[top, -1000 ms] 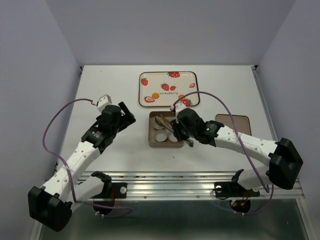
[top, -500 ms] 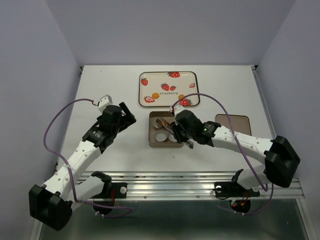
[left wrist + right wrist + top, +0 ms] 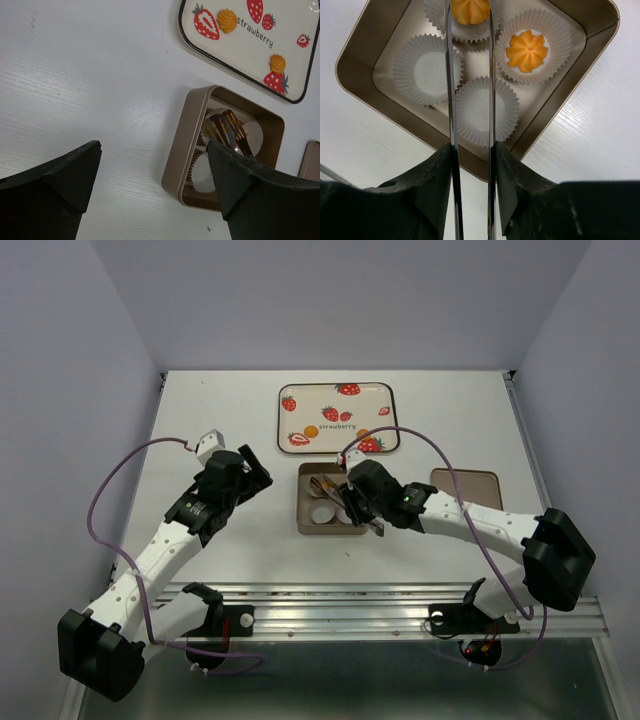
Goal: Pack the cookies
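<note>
My right gripper (image 3: 470, 150) is shut on a pair of metal tongs (image 3: 450, 90) that reach over the brown box (image 3: 355, 55). An orange-yellow cookie (image 3: 470, 11) sits between the tong tips, over a white paper cup at the box's far side. Whether it rests in that cup I cannot tell. A second cookie (image 3: 526, 51) lies in the neighbouring cup. Two more cookies (image 3: 227, 20) (image 3: 277, 63) lie on the strawberry tray (image 3: 210, 55). My left gripper (image 3: 152, 150) hangs open over bare table left of the box (image 3: 185, 145), with nothing between its fingers.
Two paper cups (image 3: 427, 70) (image 3: 482, 111) in the box hold nothing. A flat brown lid (image 3: 466, 486) lies on the table right of the box. The strawberry tray (image 3: 336, 389) stands just behind the box (image 3: 304, 515). Purple cables loop over both arms.
My right arm has moved only slightly over the box, tongs still in its grip. The left arm has hardly moved.
</note>
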`<state>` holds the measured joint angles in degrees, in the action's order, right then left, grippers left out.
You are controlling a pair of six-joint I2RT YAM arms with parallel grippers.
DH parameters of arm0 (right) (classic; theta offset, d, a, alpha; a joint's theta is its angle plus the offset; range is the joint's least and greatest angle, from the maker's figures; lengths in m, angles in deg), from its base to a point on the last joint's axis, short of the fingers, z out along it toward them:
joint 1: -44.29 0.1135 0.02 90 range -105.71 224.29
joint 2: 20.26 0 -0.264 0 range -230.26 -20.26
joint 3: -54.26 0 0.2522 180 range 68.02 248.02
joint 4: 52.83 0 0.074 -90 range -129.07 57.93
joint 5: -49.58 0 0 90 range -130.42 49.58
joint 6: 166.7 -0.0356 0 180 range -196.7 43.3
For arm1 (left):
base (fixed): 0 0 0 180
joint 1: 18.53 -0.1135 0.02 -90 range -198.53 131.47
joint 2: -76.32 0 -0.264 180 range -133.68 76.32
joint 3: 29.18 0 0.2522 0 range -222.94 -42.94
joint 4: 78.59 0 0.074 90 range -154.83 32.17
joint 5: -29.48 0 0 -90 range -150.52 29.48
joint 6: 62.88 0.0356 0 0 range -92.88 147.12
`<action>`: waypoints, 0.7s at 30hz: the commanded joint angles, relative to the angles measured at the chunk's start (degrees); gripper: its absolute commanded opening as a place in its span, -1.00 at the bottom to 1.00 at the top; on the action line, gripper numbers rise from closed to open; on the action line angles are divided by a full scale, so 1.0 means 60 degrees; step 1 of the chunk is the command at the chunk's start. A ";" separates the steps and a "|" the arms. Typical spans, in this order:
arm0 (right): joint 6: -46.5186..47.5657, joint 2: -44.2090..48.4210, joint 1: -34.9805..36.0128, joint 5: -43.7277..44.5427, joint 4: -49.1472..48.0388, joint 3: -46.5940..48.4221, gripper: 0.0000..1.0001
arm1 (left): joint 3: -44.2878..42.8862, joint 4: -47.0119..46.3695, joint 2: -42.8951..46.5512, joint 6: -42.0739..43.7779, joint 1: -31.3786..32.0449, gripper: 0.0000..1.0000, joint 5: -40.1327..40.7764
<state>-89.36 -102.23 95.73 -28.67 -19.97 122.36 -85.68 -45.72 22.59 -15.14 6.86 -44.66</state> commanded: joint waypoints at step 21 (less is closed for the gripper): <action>-0.0013 0.0200 0.0069 0.0415 -0.0282 0.0375 0.06 | -0.0010 -0.0212 0.0167 0.0203 -0.0027 0.98 0.0009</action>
<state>-88.97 -102.91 95.73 -28.36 -20.10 122.39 -85.68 -45.74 22.59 -14.97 6.86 -44.71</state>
